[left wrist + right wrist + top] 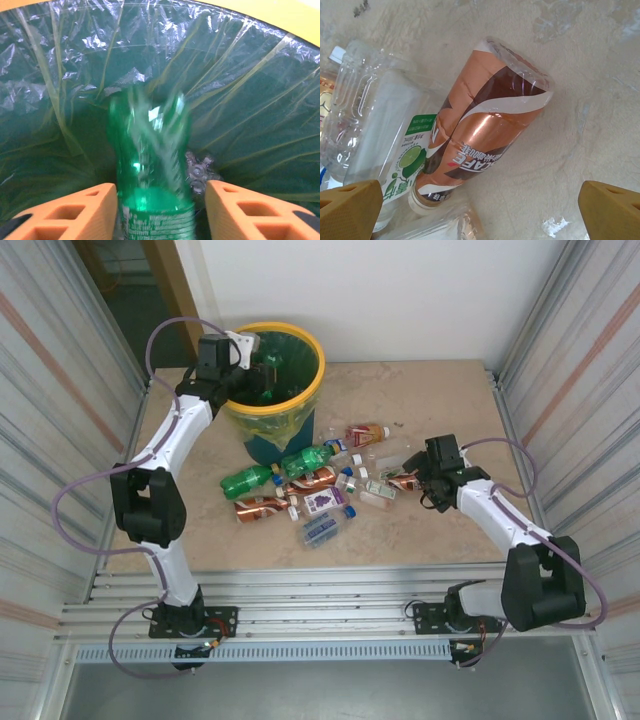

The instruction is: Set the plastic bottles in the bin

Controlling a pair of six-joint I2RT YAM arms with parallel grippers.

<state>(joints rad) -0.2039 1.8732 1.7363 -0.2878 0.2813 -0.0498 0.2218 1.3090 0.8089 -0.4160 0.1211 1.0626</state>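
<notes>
Bottles (310,490) are lying scattered on the table (430,400). Left pincer (160,202) is hanging inside the bin (320,378), slightly open around a blurred green bottle (150,150). Right pincer (480,207) is hovering wide open over a copper-labelled bottle (485,130).

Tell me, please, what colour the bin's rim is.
Yellow; bin rim shows best in top external view.

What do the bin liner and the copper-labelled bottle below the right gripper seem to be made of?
Bin liner: thin, glossy plastic film, probably; it is translucent, wrinkled and glinting. Copper-labelled bottle: clear plastic, apparently, seen at its bare base, under a shiny metallic-looking label.
</notes>
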